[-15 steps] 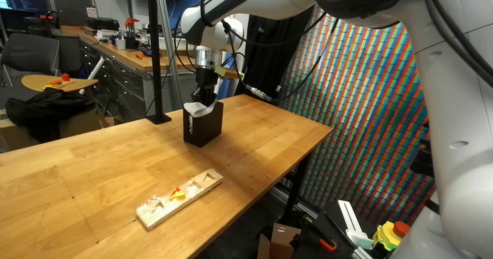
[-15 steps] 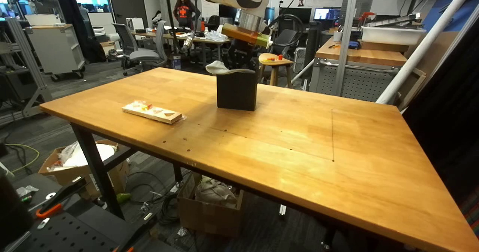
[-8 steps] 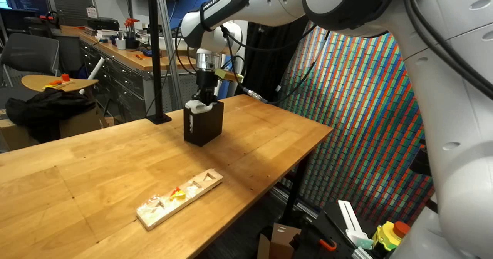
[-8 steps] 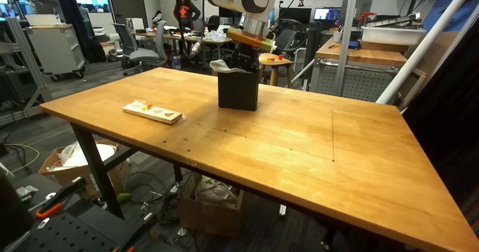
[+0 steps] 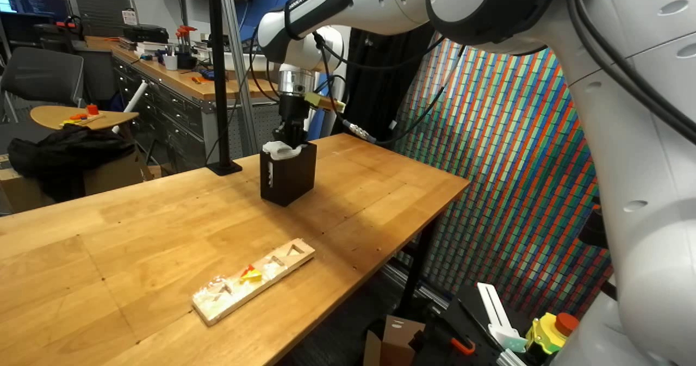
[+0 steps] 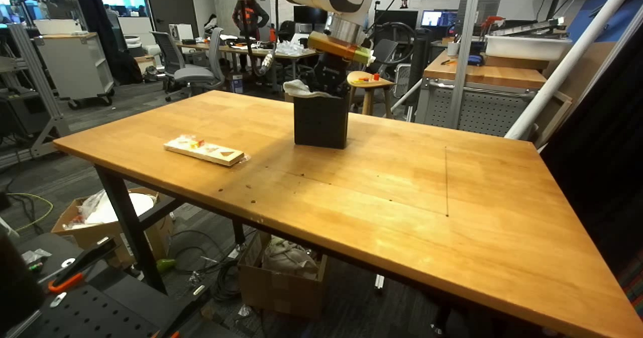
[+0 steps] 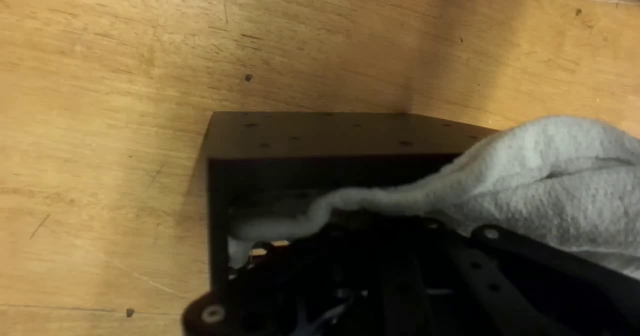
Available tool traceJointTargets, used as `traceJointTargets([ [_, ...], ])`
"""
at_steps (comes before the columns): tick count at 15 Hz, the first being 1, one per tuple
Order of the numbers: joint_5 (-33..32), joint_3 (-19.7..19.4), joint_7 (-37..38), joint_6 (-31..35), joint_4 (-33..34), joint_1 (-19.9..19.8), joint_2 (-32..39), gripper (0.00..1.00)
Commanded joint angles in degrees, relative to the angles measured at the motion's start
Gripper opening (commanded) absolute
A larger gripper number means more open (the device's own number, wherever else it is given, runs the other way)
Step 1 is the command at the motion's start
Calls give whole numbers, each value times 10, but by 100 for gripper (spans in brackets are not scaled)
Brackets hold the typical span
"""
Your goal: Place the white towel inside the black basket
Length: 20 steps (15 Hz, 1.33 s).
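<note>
The black basket [image 5: 293, 178] stands upright on the wooden table in both exterior views [image 6: 321, 124]. The white towel [image 5: 280, 150] lies bunched over its top; part is inside and a fold hangs out over one side [image 6: 304, 90]. In the wrist view the towel [image 7: 540, 166] runs from the right into the dark opening of the basket [image 7: 310, 134]. My gripper [image 5: 295, 141] points down into the basket's opening. In the wrist view the gripper [image 7: 375, 226] has its fingers close together against the towel; the fingertips are dark and partly hidden by it.
A light wooden shape board [image 5: 253, 281] with red and yellow pieces and clear wrap lies on the table, also in an exterior view [image 6: 205, 149]. A black post [image 5: 217, 83] rises from the table's far edge near the basket.
My gripper has gone slightly sideways, and the towel has sunk and bunched more at the rim. The basket has shifted slightly with the gripper. Little differs in the last half second.
</note>
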Motion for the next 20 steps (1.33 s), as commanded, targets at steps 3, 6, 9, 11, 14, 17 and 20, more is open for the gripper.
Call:
traceJointTargets([
  [3,-18,-1,13,-6,-2,5,-57,2],
  [6,-32,-5,22,6,-16,14,-94,2],
  [9,-49,-6,38,9,-28,25,-125,2],
  [11,-56,-4,55,12,-34,36,-138,2],
  [14,-67,-2,85,18,-49,57,-152,2],
  [17,-75,-1,102,26,-72,75,-160,2],
  [20,-84,0,112,53,-119,87,-175,2],
])
